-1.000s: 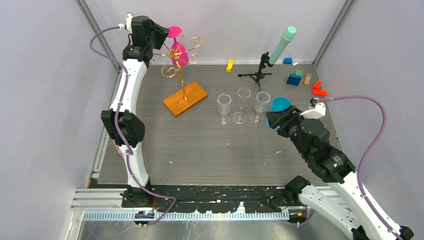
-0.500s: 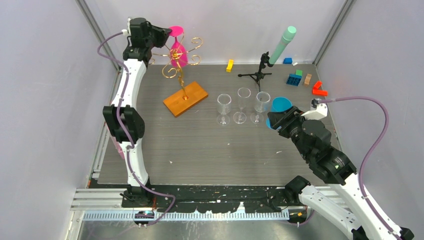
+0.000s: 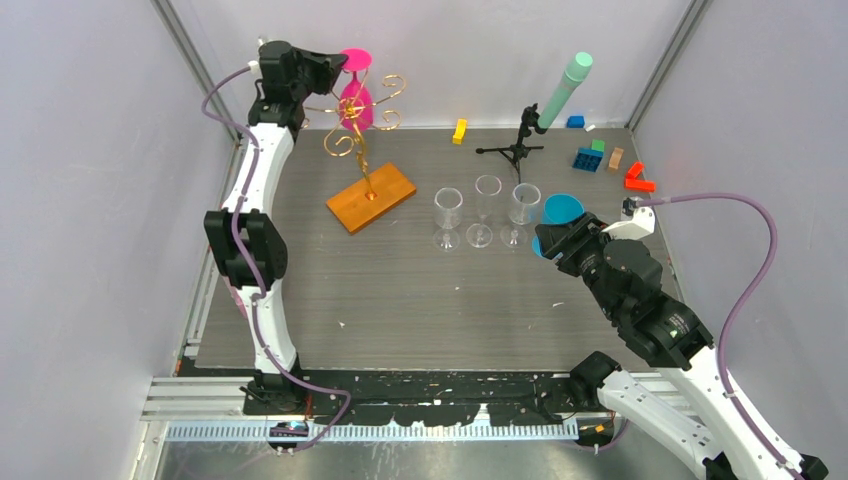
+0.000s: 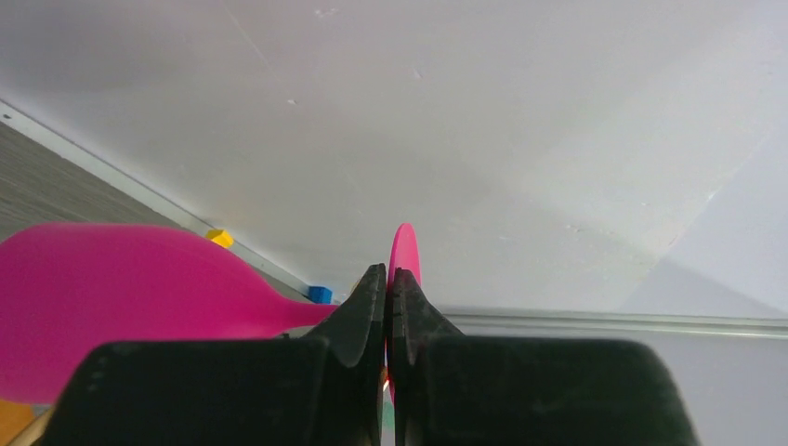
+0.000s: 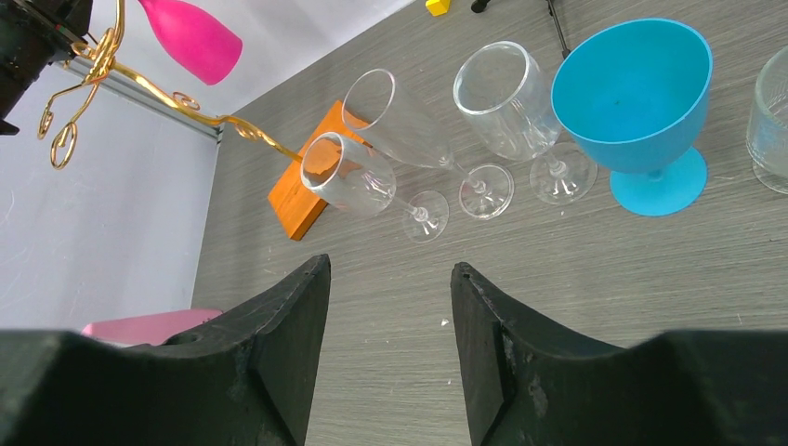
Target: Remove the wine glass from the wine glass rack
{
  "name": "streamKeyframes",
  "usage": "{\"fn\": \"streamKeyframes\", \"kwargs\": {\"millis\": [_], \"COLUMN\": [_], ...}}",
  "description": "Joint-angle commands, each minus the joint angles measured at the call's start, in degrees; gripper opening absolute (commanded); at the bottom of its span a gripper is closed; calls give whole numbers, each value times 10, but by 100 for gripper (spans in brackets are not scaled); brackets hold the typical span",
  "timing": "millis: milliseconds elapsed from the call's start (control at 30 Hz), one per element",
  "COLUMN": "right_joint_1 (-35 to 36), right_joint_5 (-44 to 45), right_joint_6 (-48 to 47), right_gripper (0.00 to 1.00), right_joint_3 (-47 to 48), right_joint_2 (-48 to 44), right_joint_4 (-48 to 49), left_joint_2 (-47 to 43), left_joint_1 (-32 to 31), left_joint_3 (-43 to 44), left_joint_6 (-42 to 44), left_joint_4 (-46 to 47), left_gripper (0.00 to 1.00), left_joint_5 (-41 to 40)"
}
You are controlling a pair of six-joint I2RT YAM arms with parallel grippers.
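A pink wine glass hangs upside down among the top arms of the gold wire rack, which stands on an orange base at the back left. My left gripper is high at the rack's top and shut on the edge of the glass's pink foot. The pink bowl fills the left of the left wrist view. My right gripper is open and empty, high over the table to the right of the clear glasses.
Three clear glasses and a blue goblet stand mid-table. A black tripod holding a mint cylinder is behind them. Coloured bricks lie at the back right, a yellow one at the back wall.
My left gripper has shifted slightly right and up at the rack's top, with the pink foot in it. The right arm has hardly moved.
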Motion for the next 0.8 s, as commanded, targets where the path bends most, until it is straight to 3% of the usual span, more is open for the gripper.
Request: {"fn": "streamKeyframes", "kwargs": {"millis": [0,500,767], "right_joint_1": [3,3,3], "right_joint_5": [13,7,5], "right_joint_6": [-4,-1,0], "right_gripper": [56,56,56], "right_joint_3": [12,12,12], "right_joint_2": [-3,5,5], "right_joint_4": [10,19,20], "left_joint_2": [-28,-48,-76], "left_joint_1": [3,5,17], "left_joint_3": [1,-16,-37], "left_joint_6": [-22,-22,1], "left_joint_4": [94,88,64], "left_gripper": [0,0,0], "left_joint_5": [49,113,106]}}
